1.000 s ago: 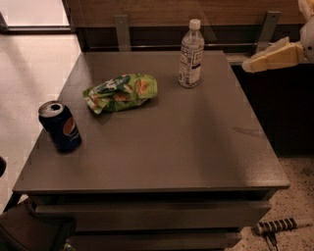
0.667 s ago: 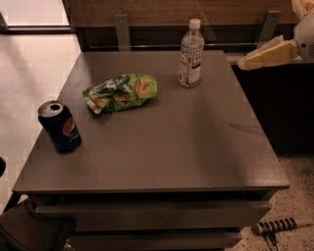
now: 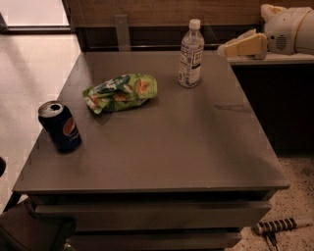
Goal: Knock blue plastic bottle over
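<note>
Grey desk (image 3: 162, 147), wooden wall (image 3: 162, 12) behind. One blue plastic bottle (image 3: 191, 54): upright, far edge. One end effector (image 3: 226, 49): near bottle's right, apart (open or closed: cannot tell). Step: approach. Next move, likely: leftward push.

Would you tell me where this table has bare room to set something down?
Bare: the front and right side of the table, from the Pepsi can rightward. Crowded: the back, with chip bag, blue plastic bottle, and the end effector right of it.

Grey table (image 3: 171, 142), wooden wall (image 3: 157, 12) behind, speckled floor (image 3: 300, 171) at right
</note>
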You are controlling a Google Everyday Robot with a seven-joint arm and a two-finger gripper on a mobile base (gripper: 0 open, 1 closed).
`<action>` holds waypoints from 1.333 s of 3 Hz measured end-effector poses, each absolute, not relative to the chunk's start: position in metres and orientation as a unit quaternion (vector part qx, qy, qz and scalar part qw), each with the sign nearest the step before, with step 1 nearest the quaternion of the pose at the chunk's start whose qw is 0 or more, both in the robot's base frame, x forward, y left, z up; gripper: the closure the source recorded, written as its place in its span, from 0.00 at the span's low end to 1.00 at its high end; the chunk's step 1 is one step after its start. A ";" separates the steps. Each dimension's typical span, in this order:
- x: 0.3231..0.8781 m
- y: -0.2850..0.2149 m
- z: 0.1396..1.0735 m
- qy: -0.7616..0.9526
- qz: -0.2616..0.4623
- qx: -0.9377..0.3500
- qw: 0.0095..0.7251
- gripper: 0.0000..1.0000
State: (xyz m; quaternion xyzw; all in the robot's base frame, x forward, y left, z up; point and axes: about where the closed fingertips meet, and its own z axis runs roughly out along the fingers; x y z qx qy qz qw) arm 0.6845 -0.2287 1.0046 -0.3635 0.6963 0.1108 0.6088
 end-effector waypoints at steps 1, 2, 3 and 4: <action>0.716 -0.210 0.983 0.695 0.156 -0.347 0.610 0.00; 0.733 -0.190 0.957 0.696 0.193 -0.335 0.605 0.00; 0.742 -0.170 0.930 0.693 0.225 -0.324 0.603 0.00; 0.756 -0.147 0.911 0.683 0.261 -0.317 0.604 0.00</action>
